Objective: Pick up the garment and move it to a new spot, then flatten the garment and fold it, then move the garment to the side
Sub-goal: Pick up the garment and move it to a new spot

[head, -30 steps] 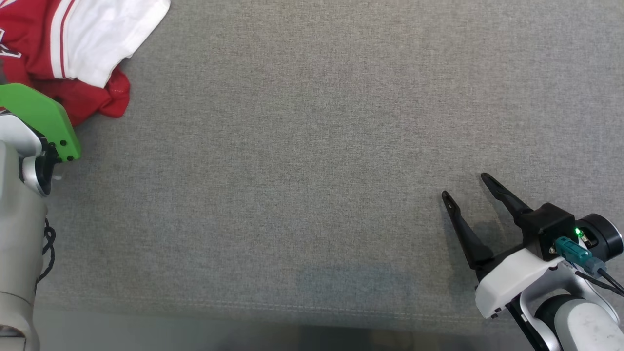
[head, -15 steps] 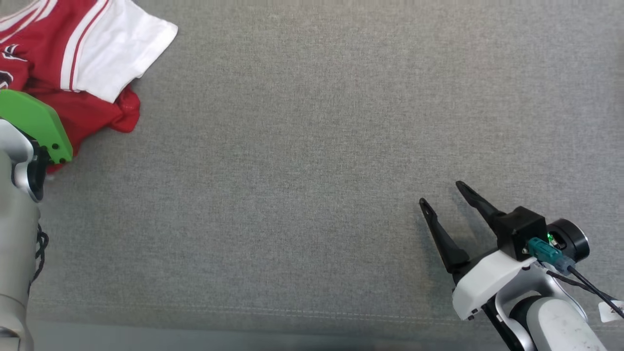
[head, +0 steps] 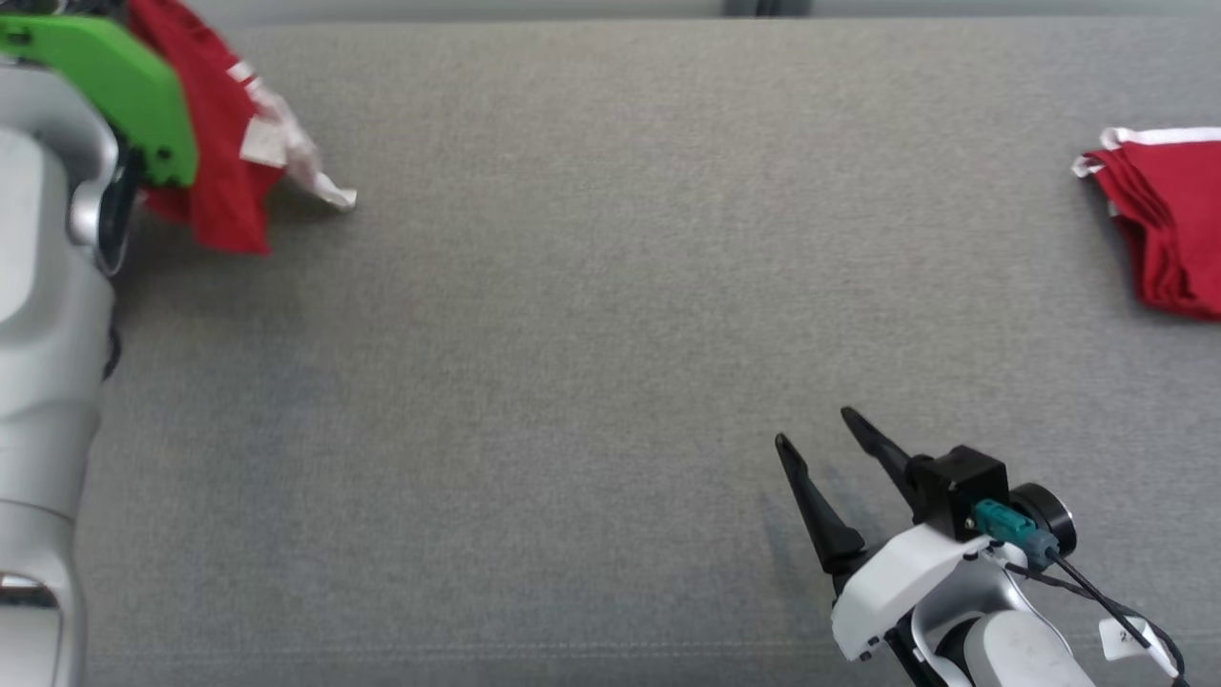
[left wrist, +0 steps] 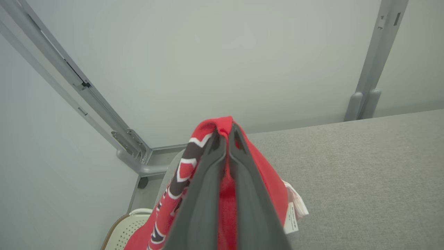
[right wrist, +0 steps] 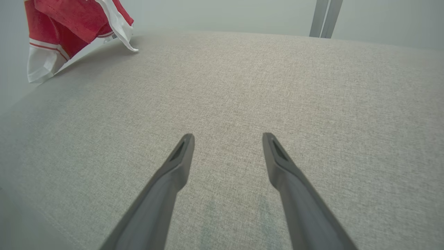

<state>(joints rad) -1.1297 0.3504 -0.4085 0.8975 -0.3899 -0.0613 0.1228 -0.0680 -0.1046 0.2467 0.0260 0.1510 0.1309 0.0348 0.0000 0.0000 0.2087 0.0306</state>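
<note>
A: Grey cloth surface, then. What is at its far left?
B: At that back corner the left gripper pinches its fingers tight on the red-and-white garment, which hangs from them.
A: And further right?
B: Near the front, the right gripper has its fingers spread wide and holds nothing. At the right edge lies a folded red cloth.

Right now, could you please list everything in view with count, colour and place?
held garment: one, red and white, far left, hanging from left gripper.
folded garment: one, red with white trim, far right.
table: one, grey fabric, beneath everything.
frame posts: two, grey, behind the table.
perforated object: one, cream, beyond the table's left end.
left gripper: one, dark, shut on the held garment.
right gripper: one, dark, open, above the table's near right.
</note>
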